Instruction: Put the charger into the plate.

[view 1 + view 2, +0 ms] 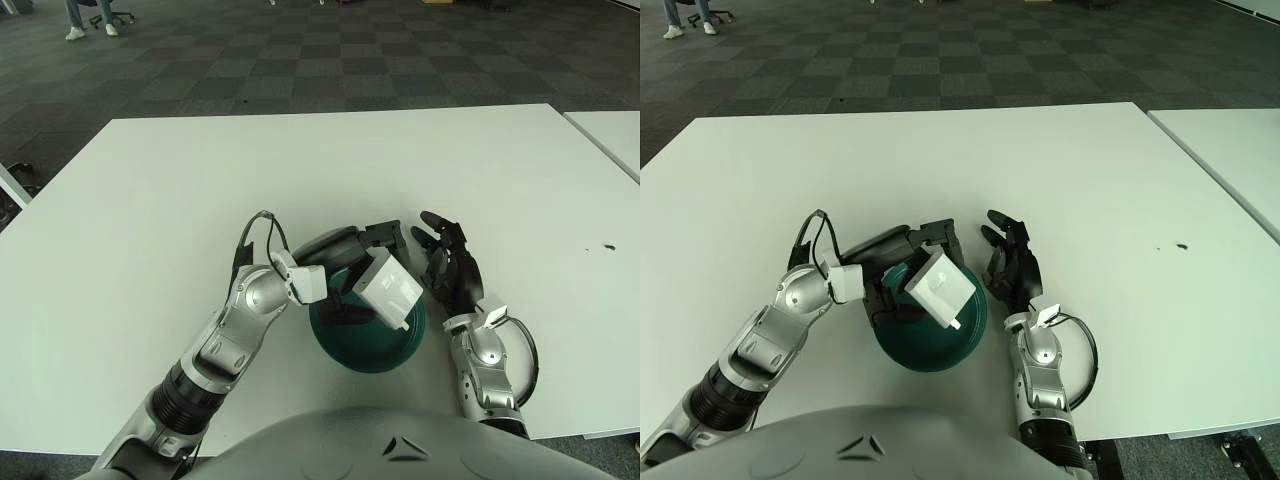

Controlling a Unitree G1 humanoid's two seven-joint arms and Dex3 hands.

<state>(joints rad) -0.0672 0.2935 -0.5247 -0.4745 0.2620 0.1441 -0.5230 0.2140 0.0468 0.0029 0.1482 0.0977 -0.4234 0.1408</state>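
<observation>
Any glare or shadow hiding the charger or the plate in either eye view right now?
Left eye view: no glare; the white charger reads clearly in the left hand over the dark green plate, whose inside is shaded under that hand. Right eye view: same even light, soft shadows on the white table; the right hand beside the plate is sharp.

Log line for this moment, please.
left hand: shut on charger, over plate | charger: not yet released | right hand: open, right of plate, starting to close

White square charger (389,287), tilted, above dark green plate (400,355) near the table's front edge.
</observation>
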